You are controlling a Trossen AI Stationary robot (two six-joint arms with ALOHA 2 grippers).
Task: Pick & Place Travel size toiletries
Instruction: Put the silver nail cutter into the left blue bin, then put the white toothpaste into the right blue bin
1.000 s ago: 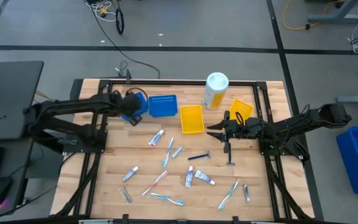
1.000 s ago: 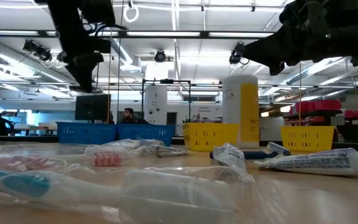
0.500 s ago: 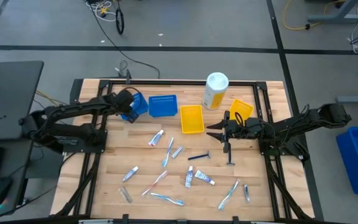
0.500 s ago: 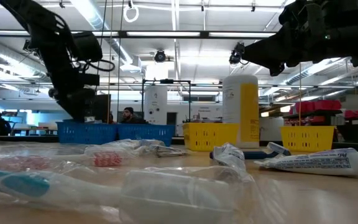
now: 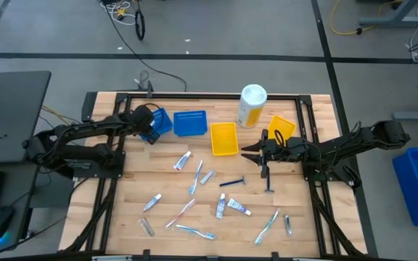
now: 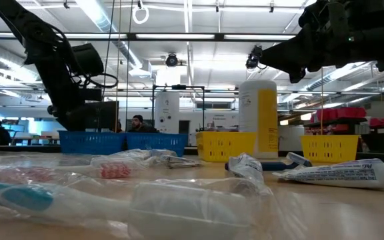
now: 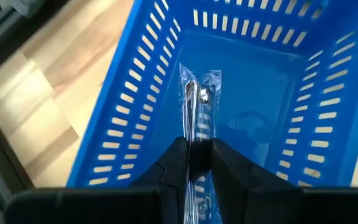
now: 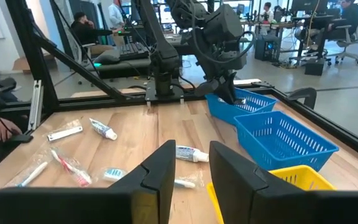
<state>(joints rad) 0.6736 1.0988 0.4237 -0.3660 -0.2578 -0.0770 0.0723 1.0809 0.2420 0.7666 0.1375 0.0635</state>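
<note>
Several travel size toiletries (image 5: 194,190), tubes, toothbrushes and razors in clear wrappers, lie loose on the near half of the table. My left gripper (image 5: 149,123) is down inside the leftmost blue tray (image 5: 160,120), shut on a thin item in a clear wrapper (image 7: 199,93). My right gripper (image 5: 248,155) hangs open above the wood, near the yellow trays, touching nothing; the right wrist view shows the gap between its fingers (image 8: 191,168). In the low view the left arm (image 6: 65,87) reaches down behind the blue tray. My left gripper pinches the clear-wrapped item between its two fingers (image 7: 174,163), around the wrapper's middle. The fingers lie along the item. One end (image 7: 201,78) points down into the blue tray; whether it touches the tray's floor I cannot tell.
A second blue tray (image 5: 189,123) and two yellow trays (image 5: 223,138) (image 5: 281,129) stand along the far side, with a tall white bottle with a yellow label (image 5: 251,106) behind them. A dark frame rims the table. Bare wood lies between the trays and the scattered items.
My left gripper has moved down from above the leftmost blue tray into it, staying shut on the wrapped item. My right arm has kept still.
</note>
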